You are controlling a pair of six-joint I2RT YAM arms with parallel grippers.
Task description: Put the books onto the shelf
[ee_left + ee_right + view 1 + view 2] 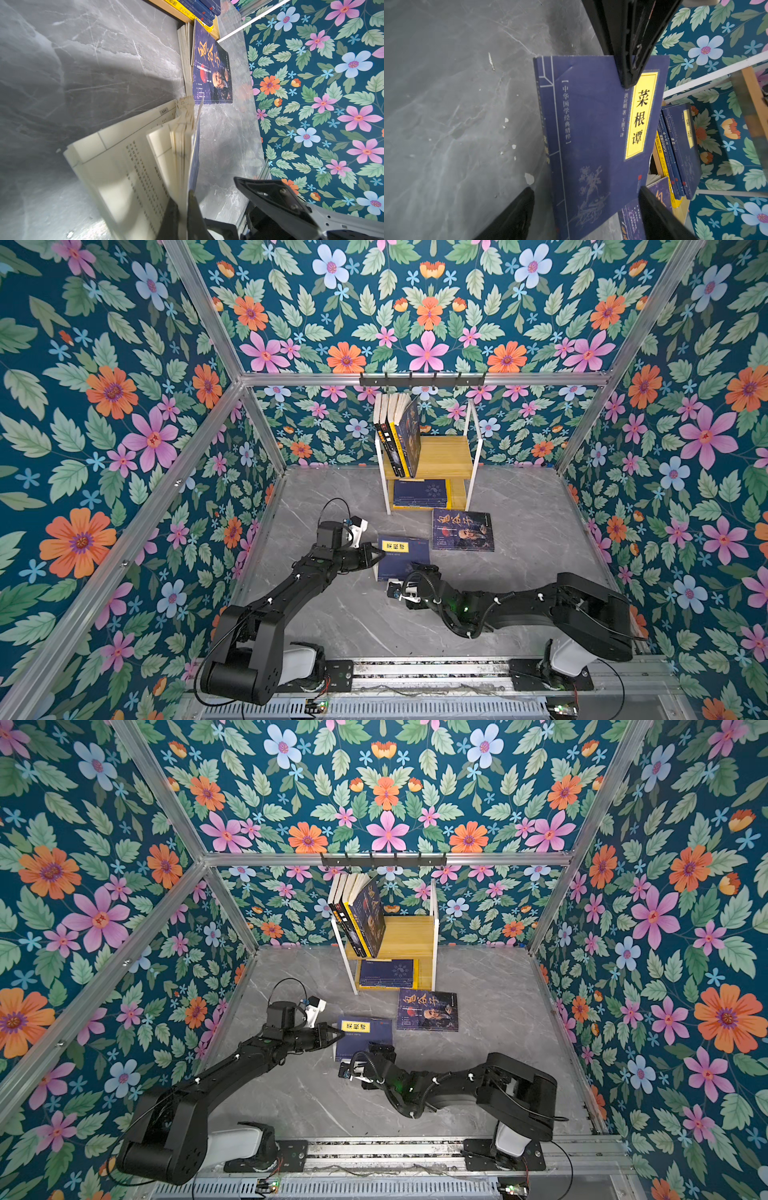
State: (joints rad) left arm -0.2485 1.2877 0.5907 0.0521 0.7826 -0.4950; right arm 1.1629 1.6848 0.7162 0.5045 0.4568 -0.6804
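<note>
a navy book (591,135) with "菜根谭" on its yellow label and "中华国学经典精粹" printed beside it is seen on the grey table (332,614), in front of the shelf (449,456) and apart from it. its cover edge is clamped by the closed left gripper (380,554), with the pages fanned out below. the right gripper (586,207) is spread wide astride the book's end, with nothing gripped. "鬼谷子" is read on the portrait book (462,529) lying nearby, and "易经" on the lower-tier stack (679,149).

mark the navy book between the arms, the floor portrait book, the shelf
navy book (591,128): right wrist view, front cover
portrait book (462,530): in a top view, cover
shelf (446,456): in a top view, bare upper board
</note>
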